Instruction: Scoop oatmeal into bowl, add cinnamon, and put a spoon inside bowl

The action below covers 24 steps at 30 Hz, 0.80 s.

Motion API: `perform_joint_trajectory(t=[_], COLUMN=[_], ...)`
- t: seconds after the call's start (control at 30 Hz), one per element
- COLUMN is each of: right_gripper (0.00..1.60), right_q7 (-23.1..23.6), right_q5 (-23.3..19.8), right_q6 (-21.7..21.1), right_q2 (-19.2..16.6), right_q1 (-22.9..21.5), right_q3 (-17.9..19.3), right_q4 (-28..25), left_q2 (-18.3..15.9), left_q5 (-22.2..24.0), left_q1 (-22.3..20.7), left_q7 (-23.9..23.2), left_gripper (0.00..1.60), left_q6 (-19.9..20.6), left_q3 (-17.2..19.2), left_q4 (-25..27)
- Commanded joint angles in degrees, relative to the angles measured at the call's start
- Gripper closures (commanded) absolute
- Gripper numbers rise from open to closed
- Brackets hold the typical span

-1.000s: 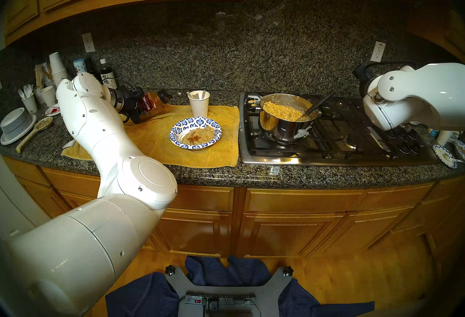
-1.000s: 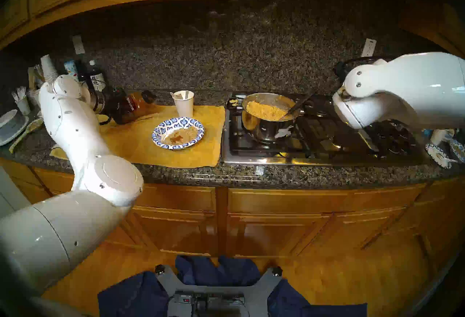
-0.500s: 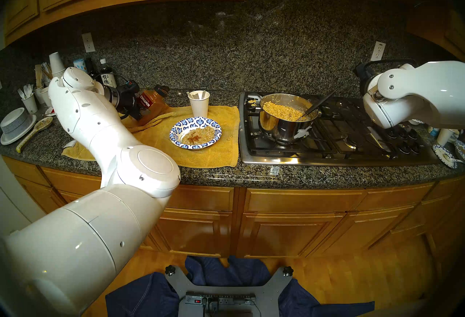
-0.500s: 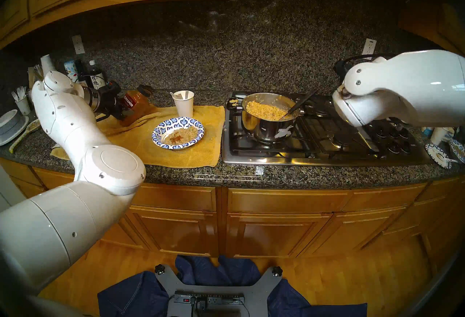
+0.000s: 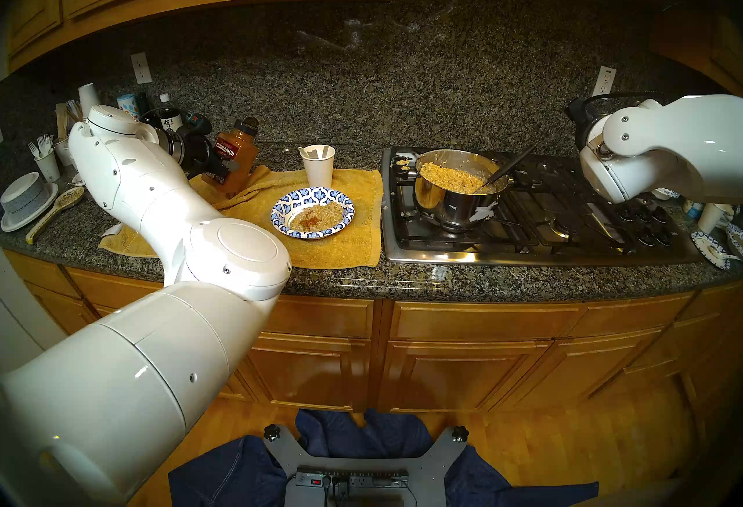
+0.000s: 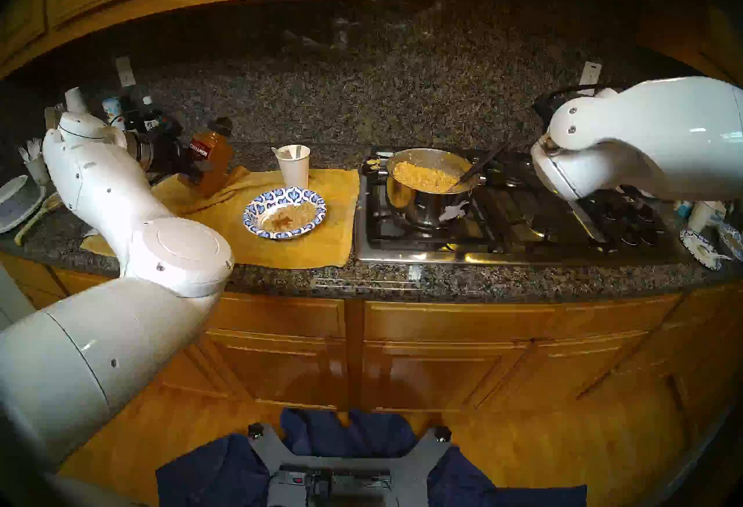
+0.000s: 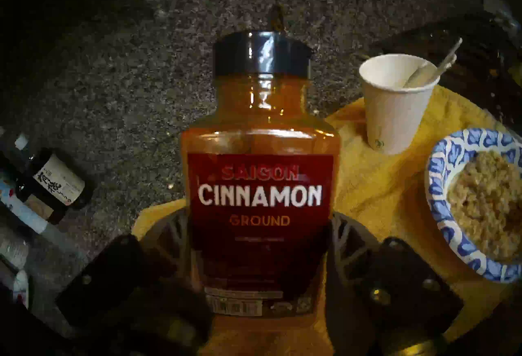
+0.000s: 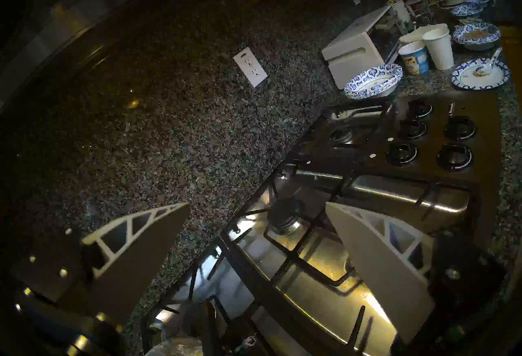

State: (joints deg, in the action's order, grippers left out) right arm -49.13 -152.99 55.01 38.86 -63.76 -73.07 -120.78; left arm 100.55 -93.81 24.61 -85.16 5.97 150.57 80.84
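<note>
My left gripper (image 5: 219, 168) is shut on the lower half of the cinnamon (image 5: 235, 154) jar, which stands almost upright, lid up, over the back left corner of the yellow towel (image 5: 341, 245). In the left wrist view the cinnamon (image 7: 261, 191) fills the middle, a finger on each side. The bowl (image 5: 305, 194) sits mid-towel, holding oatmeal (image 5: 321, 212) with a brown dusting on top. A white spoon (image 5: 321, 151) stands in a paper cup (image 5: 319, 172) behind the bowl. My right gripper (image 8: 257, 204) hangs open and empty over the stove's right burners.
A steel pot (image 5: 454, 204) of oatmeal with a black-handled serving spoon stands on the stove's left burner. Bottles, cups, forks and stacked grey bowls (image 5: 24, 198) crowd the counter's far left. Patterned plates and cups (image 8: 437, 47) sit right of the stove knobs.
My left gripper has swung the cinnamon jar from lying tilted toward the right to nearly upright, drawing back left. The towel's corner has bunched up under it. The right arm barely moved.
</note>
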Motion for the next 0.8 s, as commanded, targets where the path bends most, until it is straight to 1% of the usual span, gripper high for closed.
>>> perform_joint_trajectory(t=[0.0, 0.17, 0.3, 0.5, 0.63, 0.77], right_gripper=[0.0, 0.0, 0.0, 0.0, 0.0, 0.0], right_q7=[0.23, 0.23, 0.23, 0.24, 0.24, 0.24], right_q5=[0.5, 0.34, 0.22, 0.11, 0.05, 0.01], right_q6=[-0.01, -0.01, -0.01, -0.01, -0.01, -0.01], right_q2=[0.3, 0.41, 0.49, 0.64, 0.75, 0.84], right_q1=[-1.62, -1.59, -1.61, -1.73, -1.83, -1.91], right_q3=[1.06, 1.0, 1.0, 1.06, 1.1, 1.12], right_q4=[0.73, 0.72, 0.73, 0.8, 0.86, 0.91], left_q2=[1.03, 2.73, 4.26, 6.02, 6.76, 7.29], left_q5=[1.7, 1.25, 0.74, 0.0, -0.46, -0.38], left_q1=[-5.79, -5.23, -3.65, -1.43, -0.28, 0.32], left_q7=[0.16, 0.16, 0.16, 0.16, 0.16, 0.16], left_gripper=[1.6, 1.6, 1.6, 1.6, 1.6, 1.6], left_q6=[3.68, 6.62, 8.8, 12.63, 15.11, 17.14], left_q3=[0.0, 0.99, 2.34, 5.84, 8.73, 10.79], left_q4=[1.85, 2.4, 2.61, 3.18, 3.85, 5.22])
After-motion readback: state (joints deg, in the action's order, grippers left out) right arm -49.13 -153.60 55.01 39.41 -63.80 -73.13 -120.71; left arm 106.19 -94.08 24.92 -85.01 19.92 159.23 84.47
